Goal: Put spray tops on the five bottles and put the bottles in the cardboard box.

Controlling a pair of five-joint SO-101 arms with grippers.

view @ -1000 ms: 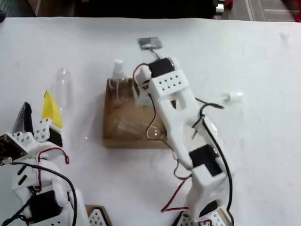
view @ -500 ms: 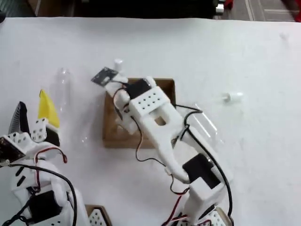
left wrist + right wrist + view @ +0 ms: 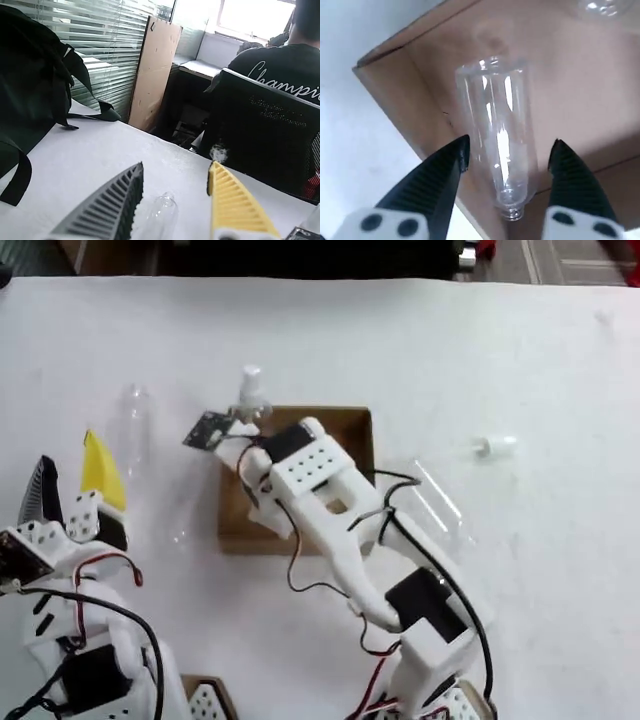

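The cardboard box [image 3: 355, 430] lies mid-table, with my right arm [image 3: 310, 470] stretched over its left part. In the right wrist view my right gripper [image 3: 510, 145] is open, its black fingers [image 3: 445, 170] on either side of a clear topless bottle [image 3: 500, 135] lying in a corner of the box [image 3: 400, 95]. A bottle with a white spray top [image 3: 250, 390] stands at the box's far left corner. Another clear bottle [image 3: 130, 415] lies on the table to the left and shows beyond my open left gripper [image 3: 176, 170]. That gripper [image 3: 72, 462] rests at the near left.
One more clear bottle [image 3: 440, 505] lies right of the box, partly under the right arm. A loose white spray top [image 3: 495, 447] sits further right. In the left wrist view a black bag [image 3: 30, 90] rests on the table's left side.
My right arm has swung leftward across the box, from its far right part to its left side. The left arm has hardly moved.
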